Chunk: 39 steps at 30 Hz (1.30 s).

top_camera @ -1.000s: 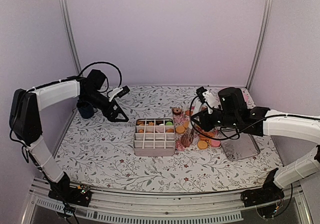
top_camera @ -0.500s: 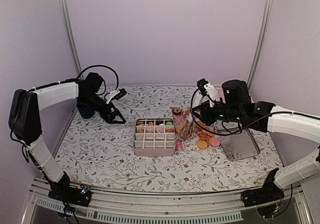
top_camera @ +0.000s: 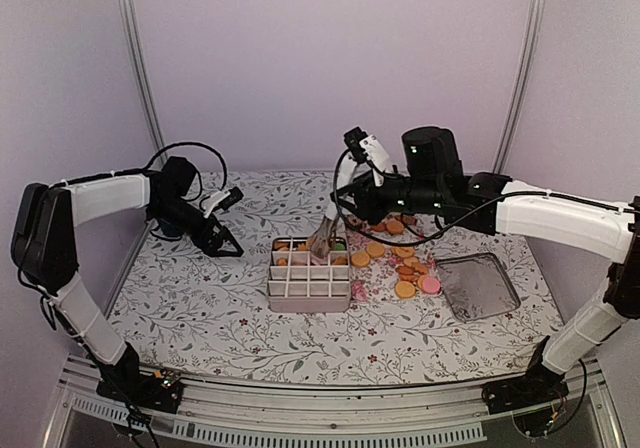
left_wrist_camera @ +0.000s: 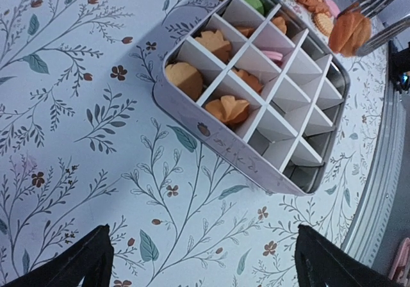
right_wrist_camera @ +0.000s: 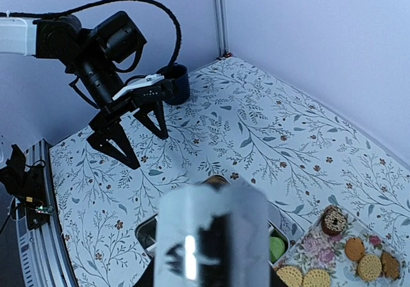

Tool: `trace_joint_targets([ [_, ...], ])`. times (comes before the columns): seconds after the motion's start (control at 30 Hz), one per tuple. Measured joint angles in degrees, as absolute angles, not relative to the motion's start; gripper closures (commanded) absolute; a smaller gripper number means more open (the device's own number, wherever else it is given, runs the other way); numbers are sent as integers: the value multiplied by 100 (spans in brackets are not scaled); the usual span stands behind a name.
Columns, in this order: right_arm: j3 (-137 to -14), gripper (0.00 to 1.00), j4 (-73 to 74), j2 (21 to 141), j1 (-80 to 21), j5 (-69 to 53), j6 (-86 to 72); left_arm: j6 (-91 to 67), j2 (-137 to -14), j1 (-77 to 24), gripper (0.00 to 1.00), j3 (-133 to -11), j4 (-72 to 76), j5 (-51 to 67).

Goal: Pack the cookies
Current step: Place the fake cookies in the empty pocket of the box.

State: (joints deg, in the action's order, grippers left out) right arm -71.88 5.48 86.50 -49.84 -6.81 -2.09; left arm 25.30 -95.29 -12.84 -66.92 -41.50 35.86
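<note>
The white divided tin [top_camera: 310, 295] sits mid-table, with orange, pink and green cookies in its far compartments [left_wrist_camera: 225, 109]. Loose cookies [top_camera: 405, 290] lie on a floral plate [top_camera: 362, 290] to its right. My right gripper [top_camera: 340, 206] is shut on metal tongs [right_wrist_camera: 211, 236], which block the lower middle of the right wrist view. The tongs pinch an orange cookie [left_wrist_camera: 349, 34] above the tin's far right part. My left gripper [top_camera: 228, 245] is open and empty, low over the table left of the tin, with its fingers [left_wrist_camera: 90, 261] far apart.
The tin's lid [top_camera: 480, 286] lies at the right of the plate. A dark cup [top_camera: 170, 226] stands at the far left by the wall, behind the left arm. A brown ring-shaped cookie [right_wrist_camera: 334, 220] lies on the plate's far end.
My right arm has swung left from the plate to above the tin, carrying the tongs with an orange cookie. My left gripper has drawn back a little to the left.
</note>
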Motion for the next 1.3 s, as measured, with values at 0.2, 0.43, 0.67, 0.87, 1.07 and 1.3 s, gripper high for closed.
trace_joint_targets([
  [0.2,-8027,99,499,9751,-5339,-862,-126,2530,-9415,-1247,1,-6532,-4099,3640],
  [0.43,-8429,95,464,10294,-5443,-1037,-106,2530,-9406,-1232,1,-6482,-4088,3664],
  [0.67,-8493,80,464,10379,-5443,-1083,-99,2530,-9369,-1229,1,-6482,-4062,3671],
  [0.87,-8493,74,467,10466,-5443,-1085,-99,2530,-9369,-1229,1,-6482,-4058,3682],
  [1.07,-8493,71,462,10481,-5443,-1085,-99,2530,-9369,-1229,1,-6482,-4058,3684],
  [1.3,-8493,68,447,10481,-5443,-1087,-97,2530,-9365,-1229,1,-6482,-4056,3686],
])
